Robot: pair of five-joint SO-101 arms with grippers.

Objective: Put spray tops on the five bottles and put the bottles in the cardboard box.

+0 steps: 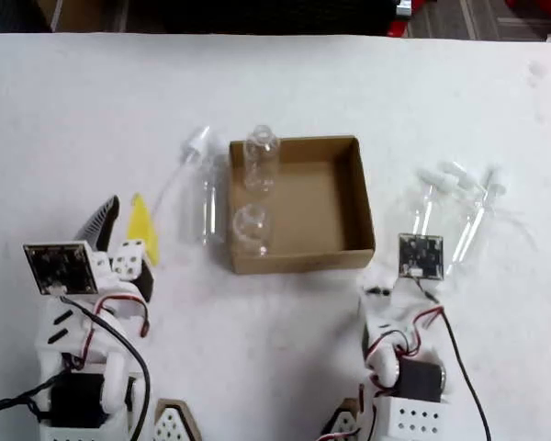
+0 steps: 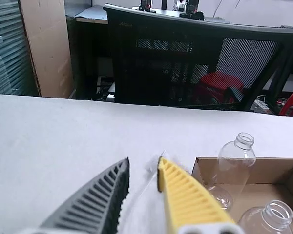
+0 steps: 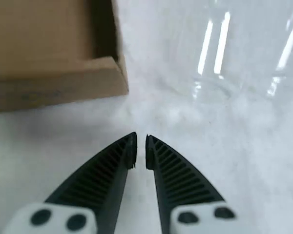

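The cardboard box (image 1: 335, 197) sits mid-table. Two clear bottles without tops stand in its left part, one at the back (image 1: 260, 158) (image 2: 236, 163) and one at the front (image 1: 250, 225) (image 2: 269, 218). Another clear bottle (image 1: 210, 200) lies just left of the box, with a white spray top (image 1: 197, 141) and its thin tube beside it. My left gripper (image 1: 126, 202) (image 2: 142, 168) is open, left of that bottle, with nothing held. My right gripper (image 3: 140, 147) is shut and empty above the table by the box's front right corner (image 3: 110, 78).
A cluster of clear bottles with white spray tops (image 1: 455, 197) (image 3: 234, 53) lies right of the box. The table's far edge (image 2: 136, 105) has a black mesh chair (image 2: 195, 63) behind it. Bare table stretches in front of the box.
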